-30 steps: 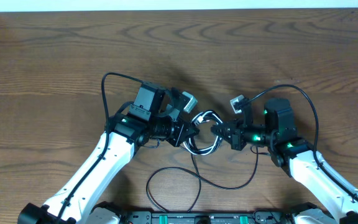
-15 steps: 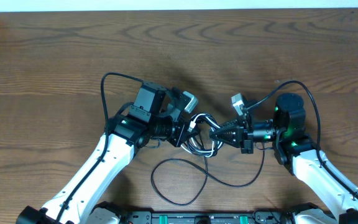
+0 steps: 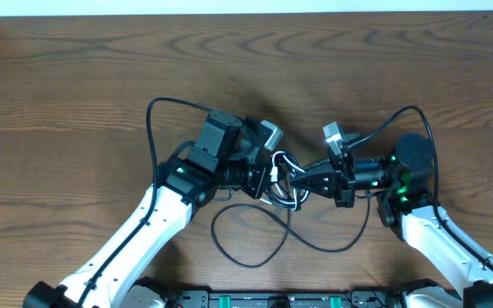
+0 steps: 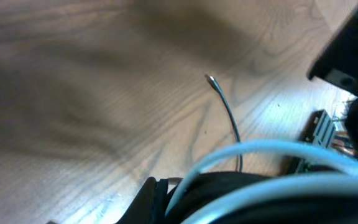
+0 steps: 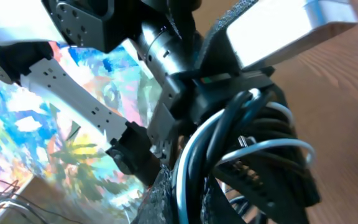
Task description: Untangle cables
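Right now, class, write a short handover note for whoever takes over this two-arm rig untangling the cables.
Left gripper: shut on the cables.
Right gripper: shut on the same bundle from the opposite side.
Cables: black ones and a white one bunched between the grippers; one black cable loops out onto the table.
Done: none separated.
Left: pull each cable free and lay them apart.

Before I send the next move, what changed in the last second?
The left claw shifted slightly right and up with the cable bundle. The right claw now lies level, its wrist swung out to the right. The loose black cable loop on the table slid up and right. Both claws stayed shut on the bundle; nothing was released.
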You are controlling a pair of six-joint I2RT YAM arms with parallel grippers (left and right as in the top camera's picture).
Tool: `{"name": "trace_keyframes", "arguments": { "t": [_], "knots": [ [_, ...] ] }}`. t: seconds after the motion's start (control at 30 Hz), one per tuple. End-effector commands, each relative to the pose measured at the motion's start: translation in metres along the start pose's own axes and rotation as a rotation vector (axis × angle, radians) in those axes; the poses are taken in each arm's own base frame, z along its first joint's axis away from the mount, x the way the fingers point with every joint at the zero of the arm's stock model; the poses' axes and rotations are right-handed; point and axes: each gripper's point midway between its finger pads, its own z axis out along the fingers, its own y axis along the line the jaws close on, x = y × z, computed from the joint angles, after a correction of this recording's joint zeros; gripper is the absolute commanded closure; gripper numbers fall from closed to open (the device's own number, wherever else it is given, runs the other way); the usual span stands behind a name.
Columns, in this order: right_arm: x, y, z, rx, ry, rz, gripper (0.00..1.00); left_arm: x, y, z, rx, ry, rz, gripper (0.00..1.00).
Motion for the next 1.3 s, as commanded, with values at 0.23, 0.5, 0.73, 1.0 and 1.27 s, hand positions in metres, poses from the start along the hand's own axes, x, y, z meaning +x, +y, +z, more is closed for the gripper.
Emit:
{"name": "trace_keyframes", "arguments": {
  "t": [0.23, 0.5, 0.73, 1.0, 1.27],
  "knots": [
    [-0.004, 0.035, 0.001, -0.126, 0.084, -0.029, 0.99, 0.025, 0.071, 0.014, -0.306, 0.065, -0.177, 0.92],
    [-0.005, 0.024, -0.008, -0.088, 0.062, -0.015, 0.98, 0.017, 0.082, -0.024, -0.341, -0.004, -0.234, 0.92],
    [0.003, -0.02, -0.009, 0.059, -0.006, 0.045, 0.98, -0.003, 0.035, -0.055, -0.17, -0.115, -0.179, 0.92],
    [0.044, -0.122, -0.039, 0.594, -0.048, 0.298, 0.99, -0.012, 0.001, -0.092, -0.125, -0.229, -0.1, 0.92],
    [0.05, -0.134, -0.048, 0.681, -0.048, 0.316, 0.98, -0.008, 0.0, -0.102, -0.156, -0.246, -0.098, 0.92]
  ]
}}
